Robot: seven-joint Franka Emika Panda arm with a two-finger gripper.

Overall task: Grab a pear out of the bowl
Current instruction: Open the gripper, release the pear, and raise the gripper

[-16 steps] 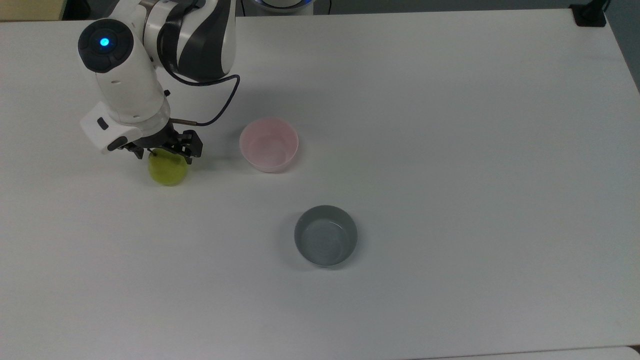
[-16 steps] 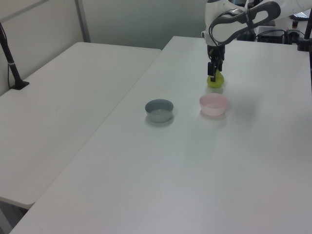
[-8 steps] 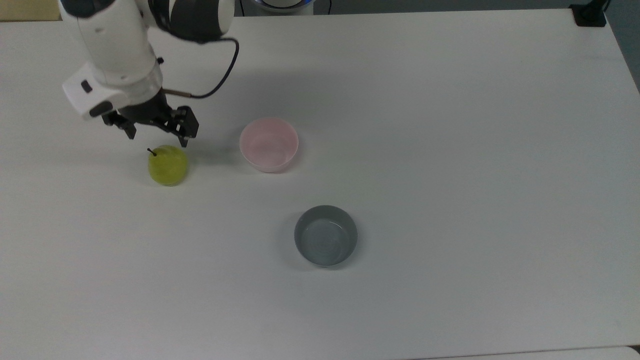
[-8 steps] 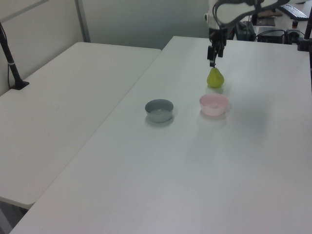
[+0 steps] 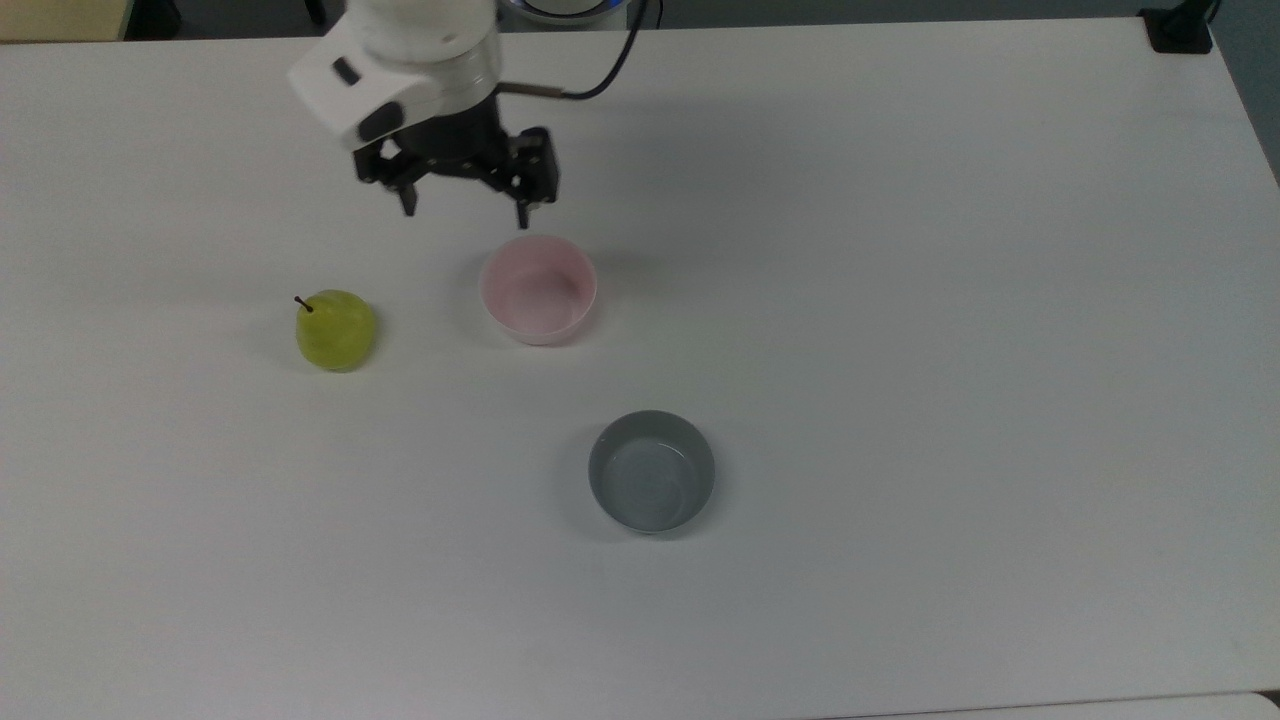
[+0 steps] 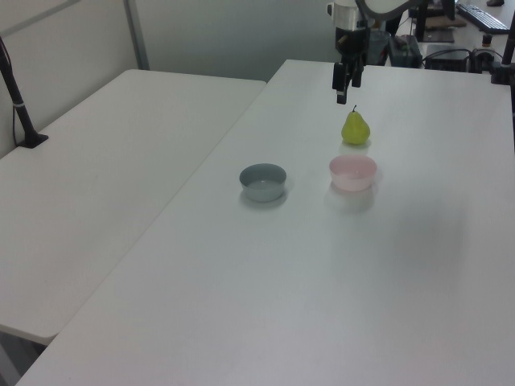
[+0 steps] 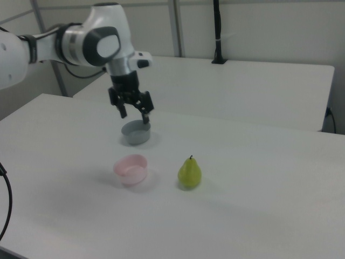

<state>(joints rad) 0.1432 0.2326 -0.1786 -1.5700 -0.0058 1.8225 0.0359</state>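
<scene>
We see the pear (image 5: 336,331) standing upright on the bench (image 5: 900,300), apart from the pink bowl (image 5: 538,290). The hand (image 5: 464,210) hangs above the bench near that bowl, fingers apart and holding nothing.

pear (image 7: 190,172) upright beside pink bowl (image 7: 131,169), gripper (image 7: 135,116) spread

In the top view, the pear (image 5: 336,331) stands on the table (image 5: 900,300), left of the bowl (image 5: 538,290).
</scene>
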